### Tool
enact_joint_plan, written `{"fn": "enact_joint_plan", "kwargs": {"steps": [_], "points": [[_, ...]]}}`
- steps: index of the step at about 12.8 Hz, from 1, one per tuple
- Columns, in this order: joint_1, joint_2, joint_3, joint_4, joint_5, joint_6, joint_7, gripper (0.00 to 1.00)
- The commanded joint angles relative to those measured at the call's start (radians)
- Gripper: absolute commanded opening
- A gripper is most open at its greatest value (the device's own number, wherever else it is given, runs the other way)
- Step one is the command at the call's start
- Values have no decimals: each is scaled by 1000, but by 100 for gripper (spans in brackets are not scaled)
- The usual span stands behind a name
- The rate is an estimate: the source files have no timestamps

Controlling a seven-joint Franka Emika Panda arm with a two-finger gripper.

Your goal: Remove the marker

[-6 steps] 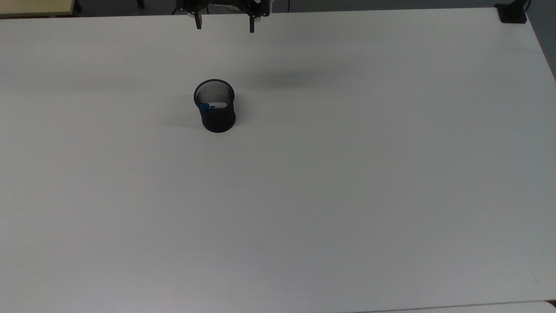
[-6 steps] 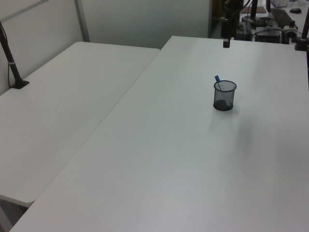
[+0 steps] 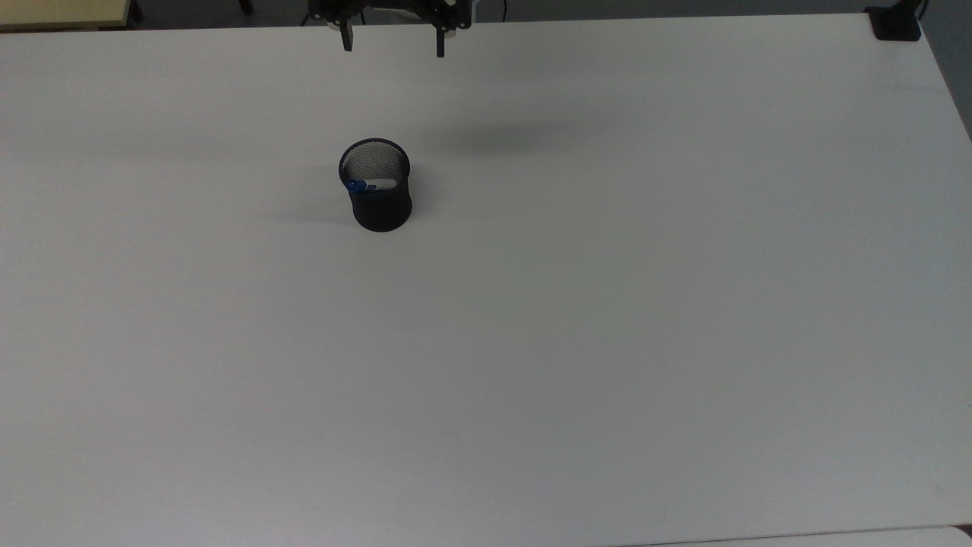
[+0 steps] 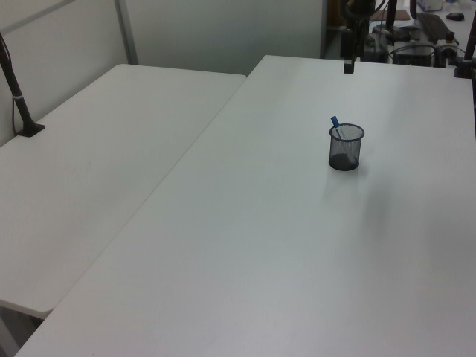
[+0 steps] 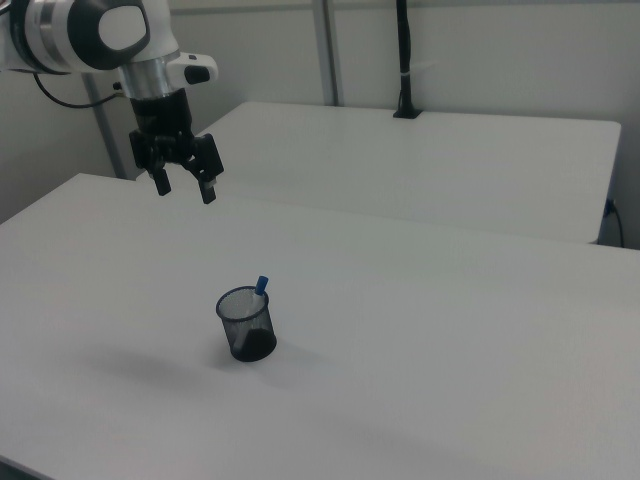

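The marker leans inside a black mesh pen cup on the white table; its blue cap pokes above the rim, also visible as the marker in the left view. My gripper hangs well above the table beyond the cup, at the top view's upper edge. In the right view the gripper is up and to the left of the cup, fingers spread apart with nothing between them.
A second white table adjoins this one on the left view's left. A black post clamp sits at the top view's upper right corner. Desk clutter stands behind the far edge in the left view.
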Motion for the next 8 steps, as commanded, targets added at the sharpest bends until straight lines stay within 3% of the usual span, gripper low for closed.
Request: {"fn": "enact_joint_plan", "kwargs": {"steps": [1, 8], "points": [[-8, -14, 6, -8, 11, -22, -20, 100], [-21, -1, 5, -10, 5, -13, -28, 100]]}}
